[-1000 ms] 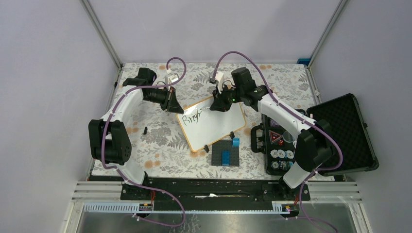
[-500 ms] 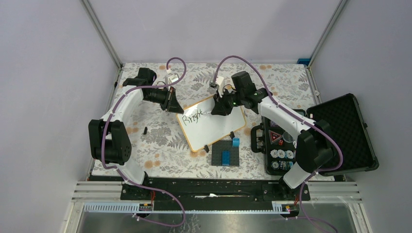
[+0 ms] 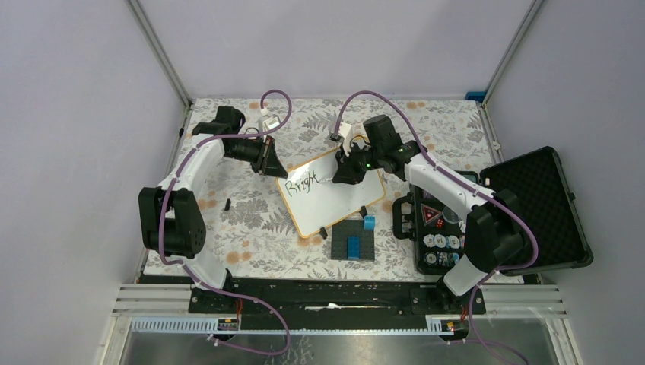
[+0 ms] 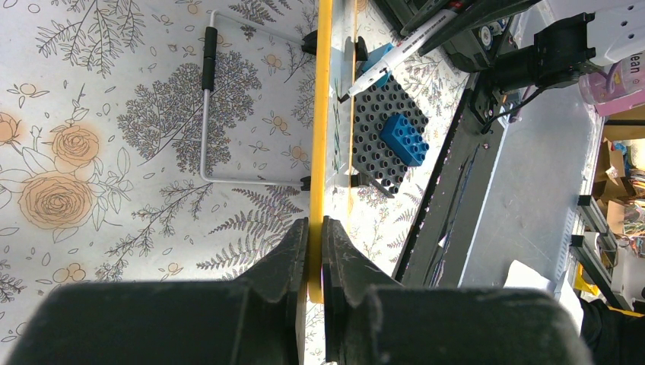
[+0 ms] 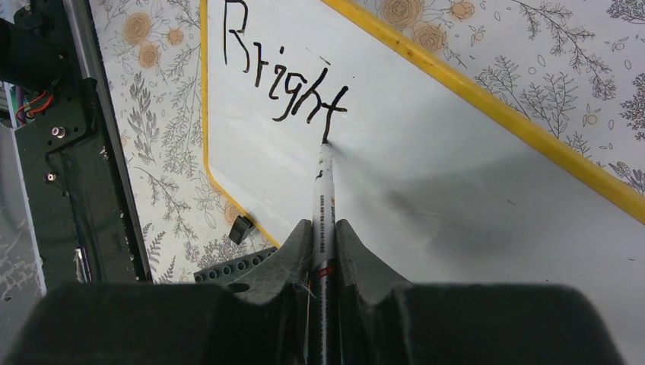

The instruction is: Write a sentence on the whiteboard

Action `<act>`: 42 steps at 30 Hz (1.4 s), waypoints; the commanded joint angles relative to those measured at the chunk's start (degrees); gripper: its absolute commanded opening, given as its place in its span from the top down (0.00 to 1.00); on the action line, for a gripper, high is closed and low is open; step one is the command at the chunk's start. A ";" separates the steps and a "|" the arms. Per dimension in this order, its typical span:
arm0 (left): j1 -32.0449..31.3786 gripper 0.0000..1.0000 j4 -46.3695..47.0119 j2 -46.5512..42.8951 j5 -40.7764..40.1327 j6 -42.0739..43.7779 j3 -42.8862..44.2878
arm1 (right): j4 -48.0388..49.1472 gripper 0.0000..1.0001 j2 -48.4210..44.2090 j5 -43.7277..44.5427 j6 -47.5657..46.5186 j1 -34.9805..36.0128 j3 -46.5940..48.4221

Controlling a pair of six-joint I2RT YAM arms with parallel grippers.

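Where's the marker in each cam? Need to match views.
Top external: marker, tiny, just right of the writing on the whiteboard.
Left wrist: marker upper right, slanting toward the edge-on board.
Right wrist: marker centre, in the right gripper, tip at the writing's end.
Shared landmark: the whiteboard's yellow frame.

The rectangular board [image 3: 335, 201] is white, framed orange-yellow, its handwritten marker lettering [image 3: 300, 183] black; the tablecloth [image 3: 243, 220] shows grey ferns and orange roses; the studded brick plate [image 3: 340, 248] is dark grey.

Your site: robot lab test cell. Evidence:
- plain lilac enclosure walls [image 3: 76, 114] at 9 and 3 o'clock
- aluminium frame posts [image 3: 160, 53] at 11 and 1
- floral-covered table [image 3: 251, 220]
- purple cabling [image 3: 275, 92]
- arm base rail [image 3: 327, 293] at 6
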 commanded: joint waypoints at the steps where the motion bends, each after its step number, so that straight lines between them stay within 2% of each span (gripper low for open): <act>1: -1.16 1.00 -0.08 -0.88 -1.45 1.36 -0.73 | 0.26 1.00 -2.14 2.58 -1.70 0.11 -0.13; 17: -1.25 1.00 -0.12 -1.10 -1.88 1.21 -0.73 | -0.32 1.00 -2.28 3.12 -1.25 0.12 3.93; 25: -1.25 0.99 -0.08 -1.25 -2.40 1.21 -0.47 | -1.66 1.00 -3.54 -0.47 -1.00 0.05 5.02; 31: -1.25 0.69 -0.09 -1.22 -2.71 1.27 0.09 | -4.54 1.00 -4.63 -3.46 -2.03 -0.16 4.84; 42: -1.42 0.53 -0.11 -2.88 -2.90 2.53 -2.23 | -6.49 1.00 -4.96 -7.96 -2.45 -2.49 5.44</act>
